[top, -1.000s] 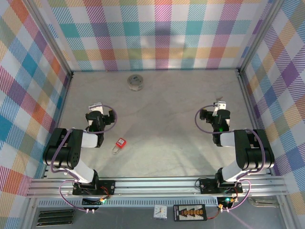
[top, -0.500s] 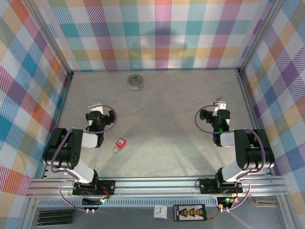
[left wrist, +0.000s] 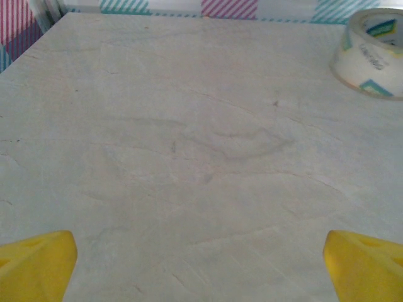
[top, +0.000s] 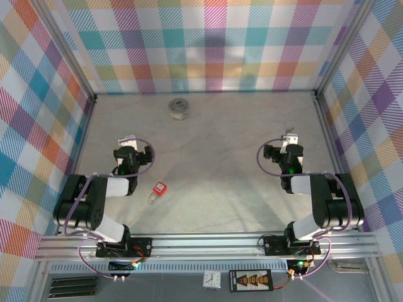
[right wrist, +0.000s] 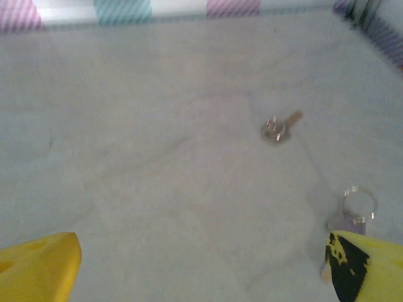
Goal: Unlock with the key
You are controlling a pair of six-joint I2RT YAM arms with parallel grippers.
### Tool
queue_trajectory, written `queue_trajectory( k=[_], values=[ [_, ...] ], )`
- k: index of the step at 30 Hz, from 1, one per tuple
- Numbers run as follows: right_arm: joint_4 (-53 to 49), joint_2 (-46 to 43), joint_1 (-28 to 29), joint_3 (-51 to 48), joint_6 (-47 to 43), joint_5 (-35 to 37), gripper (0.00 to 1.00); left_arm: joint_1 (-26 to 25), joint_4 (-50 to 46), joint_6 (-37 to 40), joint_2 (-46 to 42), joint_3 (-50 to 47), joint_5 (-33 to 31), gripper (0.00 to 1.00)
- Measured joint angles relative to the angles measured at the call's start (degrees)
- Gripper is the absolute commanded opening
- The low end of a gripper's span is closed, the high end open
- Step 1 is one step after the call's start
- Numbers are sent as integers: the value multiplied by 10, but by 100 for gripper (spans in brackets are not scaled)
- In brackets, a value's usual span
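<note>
Two grippers, one padlock (top: pixel 160 188), one tape roll (top: pixel 179 108), two keys (right wrist: pixel 277 128) — nothing held.
The left gripper (top: pixel 128 141) stands wide over the bare table (top: pixel 214 145). The red padlock lies just right of the left arm, its shackle hard to make out. The tape roll sits by the far wall, cut off at the frame edge in the left wrist view. The right gripper (top: pixel 289 137) is also wide. The small, blurred key lies ahead of it — another, on a clear ring (right wrist: pixel 359 204), is partly hidden by its finger.
</note>
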Motion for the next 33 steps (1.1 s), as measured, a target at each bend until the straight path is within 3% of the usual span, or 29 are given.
queue_trajectory(
  k=[4,9,18,21,26,30,33],
  values=[
    [-178,-106,26,87,9,0,99,-45,-87,-11,-127,13,-18,100],
    [-380,-246,28,177,59,-39,99,-73,-238,-83,-240,83,2,100],
    [-698,-317,12,269,156,-66,100,-126,-427,-217,-314,154,123,100],
    [-749,-283,-43,287,164,-66,94,-158,-472,-240,-317,155,152,100],
    [-753,-124,-163,334,167,-82,78,-226,-524,-267,-334,156,176,100],
    [-738,11,-207,377,159,-90,60,-265,-541,-283,-359,155,178,100],
    [-721,89,-212,409,159,-102,57,-281,-555,-293,-378,151,176,100]
  ],
)
